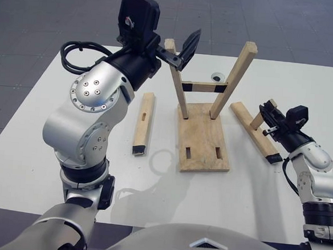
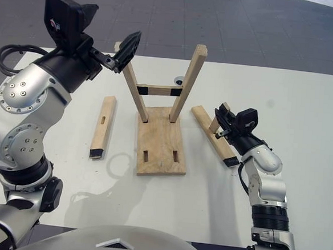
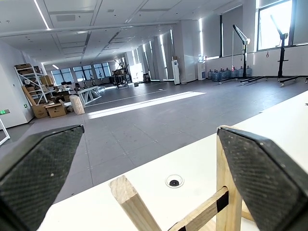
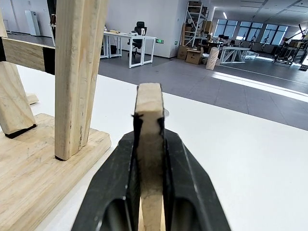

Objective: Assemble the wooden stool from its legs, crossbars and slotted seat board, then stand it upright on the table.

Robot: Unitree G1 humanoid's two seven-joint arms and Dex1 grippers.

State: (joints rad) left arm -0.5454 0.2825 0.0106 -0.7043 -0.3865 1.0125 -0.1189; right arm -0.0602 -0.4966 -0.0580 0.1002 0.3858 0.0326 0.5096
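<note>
A pale wooden seat board (image 1: 204, 153) is laid flat on the white desk (image 1: 53, 111), its two near slots unfilled. Two legs (image 1: 179, 89) are stood in the far slots, splayed apart and joined by a black-ended crossbar (image 1: 204, 87). A loose leg (image 1: 143, 123) is laid at its left, a second leg (image 1: 256, 134) at its right. The left gripper (image 3: 151, 144) is held with jaws wide apart by a leg top. The right gripper (image 4: 149, 139) is clamped on a short bar (image 4: 149, 110).

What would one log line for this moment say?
left tool: open, near standing leg top | right tool: shut on crossbar | seat board: flat, near slots empty | loose leg: on table
</note>
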